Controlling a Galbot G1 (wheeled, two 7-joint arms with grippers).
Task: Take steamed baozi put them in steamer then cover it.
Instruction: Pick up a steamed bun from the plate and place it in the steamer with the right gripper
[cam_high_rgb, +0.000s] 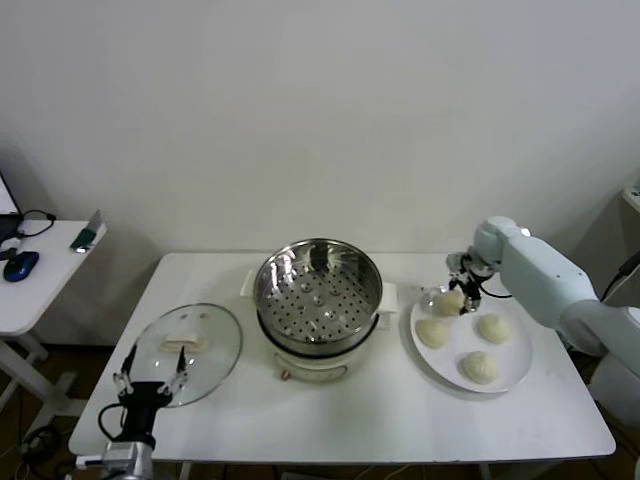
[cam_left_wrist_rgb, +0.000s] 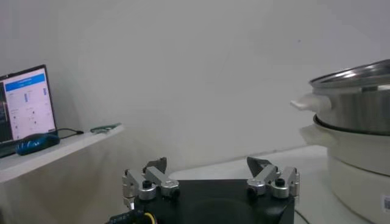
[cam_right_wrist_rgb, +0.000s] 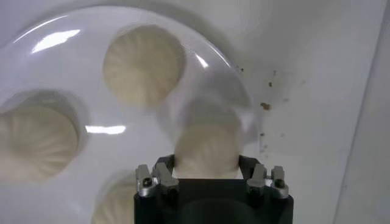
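The steamer (cam_high_rgb: 318, 290) stands open at mid-table, its perforated tray bare; it also shows in the left wrist view (cam_left_wrist_rgb: 359, 103). Four baozi lie on a white plate (cam_high_rgb: 520, 375) to its right. My right gripper (cam_high_rgb: 462, 295) is at the plate's far left and is shut on one baozi (cam_high_rgb: 450, 301), which fills the gap between its fingers in the right wrist view (cam_right_wrist_rgb: 206, 149). The other buns (cam_high_rgb: 494, 327) lie loose on the plate (cam_right_wrist_rgb: 122, 128). The glass cover (cam_high_rgb: 190, 350) lies flat at the front left. My left gripper (cam_high_rgb: 150, 378) is open and empty at its near edge.
A side table at the far left carries a blue mouse (cam_high_rgb: 20, 265) and a lit screen (cam_left_wrist_rgb: 27, 103). The wall is close behind the table. The table's front edge runs just below the cover and the plate.
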